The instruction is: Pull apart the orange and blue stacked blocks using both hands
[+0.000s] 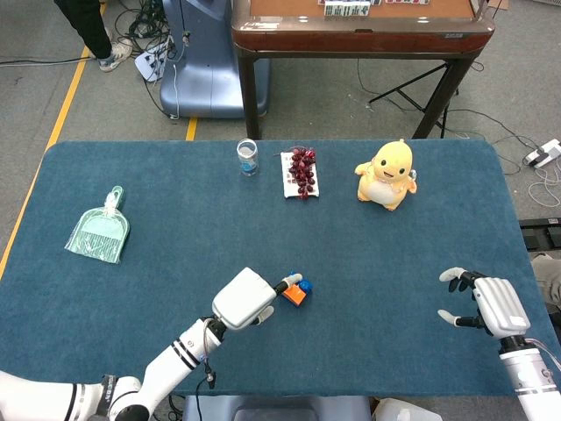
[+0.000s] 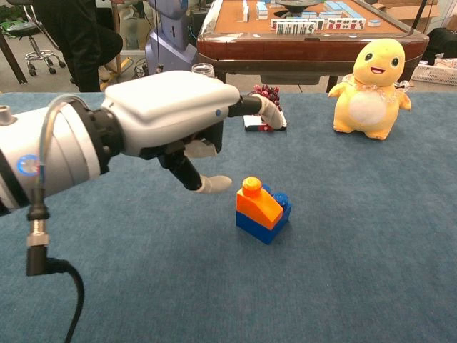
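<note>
The orange block (image 2: 257, 202) sits stacked on the blue block (image 2: 268, 221) near the middle of the table; in the head view the pair (image 1: 298, 290) is small. My left hand (image 1: 248, 296) hovers just left of the stack with fingers spread and holds nothing. In the chest view this hand (image 2: 175, 114) fills the left side, one fingertip (image 2: 214, 184) close to the orange block without touching it. My right hand (image 1: 491, 303) stays open near the table's right front edge, far from the blocks.
At the back stand a glass jar (image 1: 248, 157), a white tray of grapes (image 1: 301, 173) and a yellow plush toy (image 1: 387, 175). A green dustpan (image 1: 99, 232) lies at the left. Blue cloth (image 1: 394, 263) covers the table.
</note>
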Tool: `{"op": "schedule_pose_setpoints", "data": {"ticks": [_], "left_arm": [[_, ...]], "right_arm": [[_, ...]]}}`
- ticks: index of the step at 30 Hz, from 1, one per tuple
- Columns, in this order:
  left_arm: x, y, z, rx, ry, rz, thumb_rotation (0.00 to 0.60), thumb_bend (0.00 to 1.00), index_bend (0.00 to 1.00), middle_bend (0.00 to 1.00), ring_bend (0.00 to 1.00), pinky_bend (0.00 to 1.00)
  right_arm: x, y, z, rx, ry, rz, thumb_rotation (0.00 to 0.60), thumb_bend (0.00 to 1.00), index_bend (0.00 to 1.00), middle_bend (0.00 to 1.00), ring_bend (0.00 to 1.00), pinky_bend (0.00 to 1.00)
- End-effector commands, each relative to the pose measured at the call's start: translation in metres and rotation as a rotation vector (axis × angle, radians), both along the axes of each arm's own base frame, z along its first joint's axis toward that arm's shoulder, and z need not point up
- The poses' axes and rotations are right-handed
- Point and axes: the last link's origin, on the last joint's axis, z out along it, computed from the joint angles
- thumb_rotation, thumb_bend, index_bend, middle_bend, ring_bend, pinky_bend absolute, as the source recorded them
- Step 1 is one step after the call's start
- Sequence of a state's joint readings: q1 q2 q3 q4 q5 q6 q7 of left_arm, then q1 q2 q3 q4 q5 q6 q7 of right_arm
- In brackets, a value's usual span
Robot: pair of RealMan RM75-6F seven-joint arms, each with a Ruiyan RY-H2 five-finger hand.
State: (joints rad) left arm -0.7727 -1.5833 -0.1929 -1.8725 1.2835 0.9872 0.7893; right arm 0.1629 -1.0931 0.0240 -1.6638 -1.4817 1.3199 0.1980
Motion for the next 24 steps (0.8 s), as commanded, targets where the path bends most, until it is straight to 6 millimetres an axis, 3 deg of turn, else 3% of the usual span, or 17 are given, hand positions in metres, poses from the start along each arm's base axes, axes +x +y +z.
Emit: {"op": "schedule_pose_setpoints", "data": {"ticks": [1,10,24], "left_arm": [[0.006,0.005,-0.010,0.001,0.015,-0.007,0.600,0.32,0.19,1.00,1.00,1.00],[0.007,0.017,-0.027,0.011,0.062,0.020,0.600,0.31,0.19,1.00,1.00,1.00],[0.004,0.016,-0.051,0.001,0.178,-0.013,0.600,0.31,0.19,1.00,1.00,1.00]], "right_arm": [[0.000,0.000,0.000,0.001,-0.001,-0.001,0.600,0.00,0.38,0.50,0.45,0.55],[-0.004,0.000,-0.002,0.008,-0.003,-0.010,0.600,0.00,0.38,0.50,0.45,0.55],[-0.006,0.000,-0.001,0.008,-0.004,-0.015,0.600,0.00,0.38,0.50,0.45,0.55]]}}
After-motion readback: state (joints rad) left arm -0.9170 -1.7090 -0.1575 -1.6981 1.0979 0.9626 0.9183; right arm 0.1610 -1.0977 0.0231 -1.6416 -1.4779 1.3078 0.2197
